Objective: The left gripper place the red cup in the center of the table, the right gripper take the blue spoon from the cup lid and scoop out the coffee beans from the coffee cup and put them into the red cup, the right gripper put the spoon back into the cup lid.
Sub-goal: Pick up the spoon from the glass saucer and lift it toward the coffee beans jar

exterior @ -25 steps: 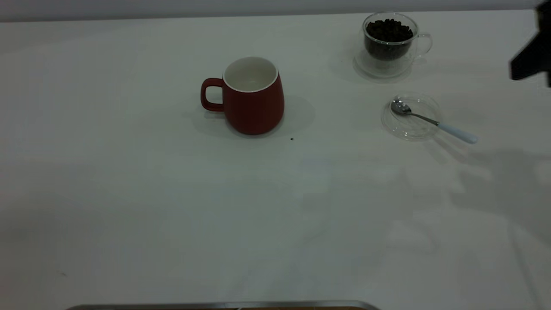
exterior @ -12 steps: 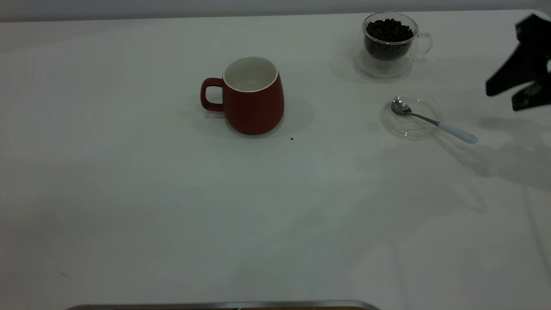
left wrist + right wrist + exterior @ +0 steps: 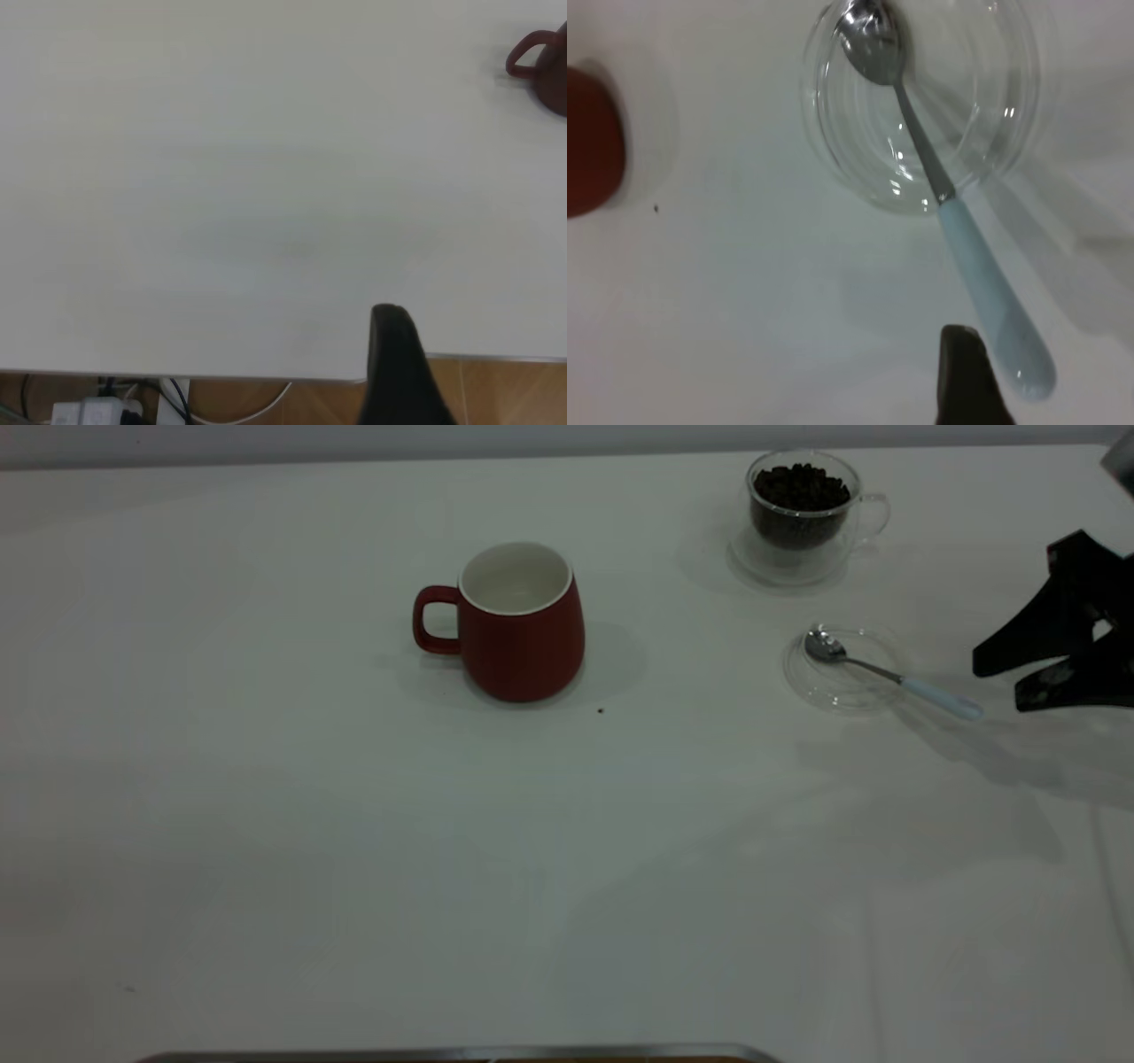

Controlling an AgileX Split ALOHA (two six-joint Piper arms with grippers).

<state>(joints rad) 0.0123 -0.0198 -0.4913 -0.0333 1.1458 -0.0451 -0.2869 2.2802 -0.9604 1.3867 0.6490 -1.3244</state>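
While the right tool (image 3: 997, 684) hovers parted (half cut off) beside the blue spoon (image 3: 895, 677), left tool's spread unclear.

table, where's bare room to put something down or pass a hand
Bare: the whole stretch of table left of the red cup and the wide front strip below it. Crowded: the right rear, where the coffee cup, cup lid with the blue spoon and the open right gripper sit close.
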